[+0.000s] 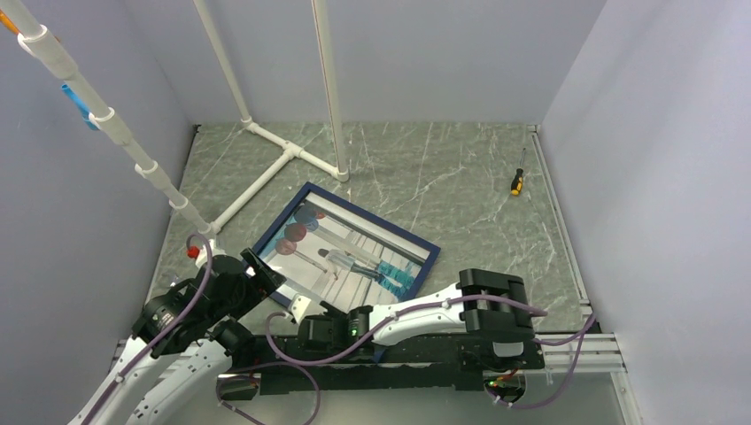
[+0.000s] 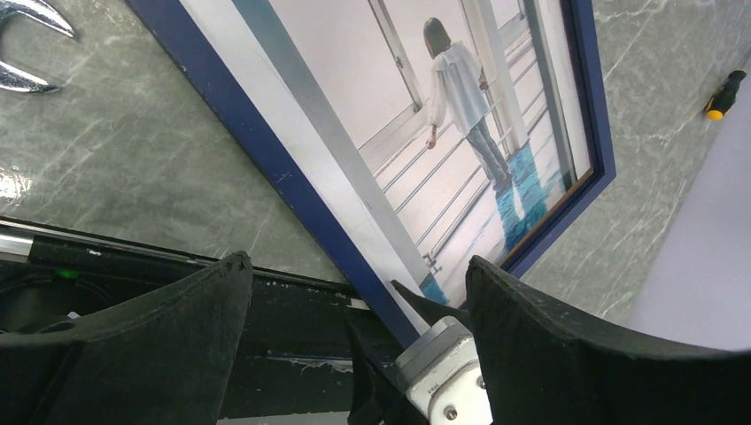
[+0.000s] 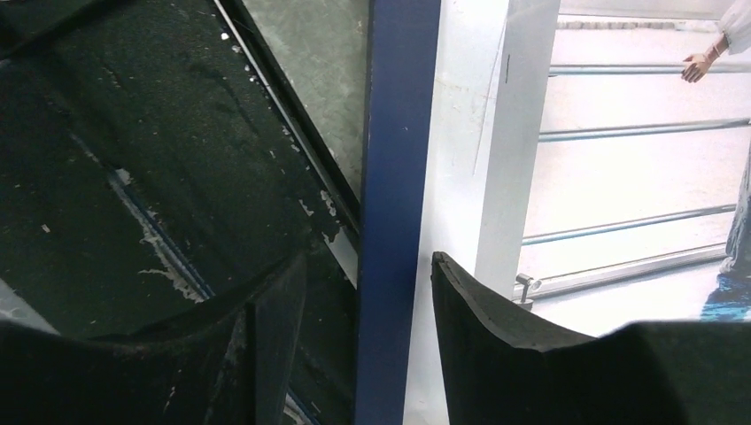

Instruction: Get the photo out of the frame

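1. Jaws of the right gripper (image 3: 370,261) stand apart, astride the frame's (image 1: 372,217) near-left edge. One finger (image 3: 257,354) is outside, over the black base rail (image 1: 416,367). The other is over the white border of the photo (image 1: 350,257). A dark gap shows between the outer finger and the blue moulding, so nothing is pinched.
2. Jaws of the left gripper (image 2: 354,266) are spread wide with nothing held between them. From above, this gripper hangs just beside the frame's left corner, close to the right gripper.
3. In the left wrist view, a metal part of the right gripper and one dark fingertip lie at the frame's nearest corner, the fingertip overlapping the print.
4. The frame lies flat on the grey marbled table (image 1: 443,168), turned at an angle, its near edge close to the base rail.
5. The photo sits inside the frame, face up. It shows a figure by pale railings, a blue floor patch and dark red balls towards the left end. A thin brown strip shows along one inner edge.
6. A wrench (image 2: 27,44) rests on the table apart from the frame, seen only from the left wrist.
7. White pipes (image 1: 274,164) stand on the table beyond the frame's far-left side.
8. A screwdriver (image 1: 516,181) with a yellow and black handle lies far right, well apart from the frame.
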Tool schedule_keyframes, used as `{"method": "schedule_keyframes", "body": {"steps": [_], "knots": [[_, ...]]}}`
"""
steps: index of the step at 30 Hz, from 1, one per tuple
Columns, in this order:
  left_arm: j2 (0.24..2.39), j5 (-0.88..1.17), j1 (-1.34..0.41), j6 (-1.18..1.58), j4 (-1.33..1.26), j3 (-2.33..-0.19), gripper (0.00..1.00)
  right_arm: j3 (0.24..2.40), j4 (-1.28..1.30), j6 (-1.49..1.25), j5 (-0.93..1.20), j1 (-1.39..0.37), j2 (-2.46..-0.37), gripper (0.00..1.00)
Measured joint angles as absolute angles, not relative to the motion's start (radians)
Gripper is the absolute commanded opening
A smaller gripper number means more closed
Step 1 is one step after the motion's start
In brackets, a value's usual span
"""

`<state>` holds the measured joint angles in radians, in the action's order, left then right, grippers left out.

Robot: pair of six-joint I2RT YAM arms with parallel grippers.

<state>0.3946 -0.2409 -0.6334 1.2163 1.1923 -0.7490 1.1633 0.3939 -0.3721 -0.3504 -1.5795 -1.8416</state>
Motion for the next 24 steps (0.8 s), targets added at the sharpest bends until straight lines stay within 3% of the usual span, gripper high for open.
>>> {"method": "schedule_keyframes", "body": {"steps": [5,14,17,24], "knots": [[0.397,-0.239,-0.633,1.22,1.189,-0.732,0.92,1.163,0.382,-0.378,-0.364,-1.579,-1.86,0.35],[0.397,-0.235,-0.633,1.229,1.185,-0.713,0.92,1.154,0.377,-0.393,-0.384,-1.576,-1.845,0.16],[0.396,-0.233,-0.633,1.232,1.185,-0.717,0.92,1.153,0.377,-0.393,-0.38,-1.576,-1.818,0.0],[0.398,-0.233,-0.633,1.24,1.186,-0.789,0.95,1.152,0.379,-0.393,-0.345,-1.563,-1.711,0.0]]}}
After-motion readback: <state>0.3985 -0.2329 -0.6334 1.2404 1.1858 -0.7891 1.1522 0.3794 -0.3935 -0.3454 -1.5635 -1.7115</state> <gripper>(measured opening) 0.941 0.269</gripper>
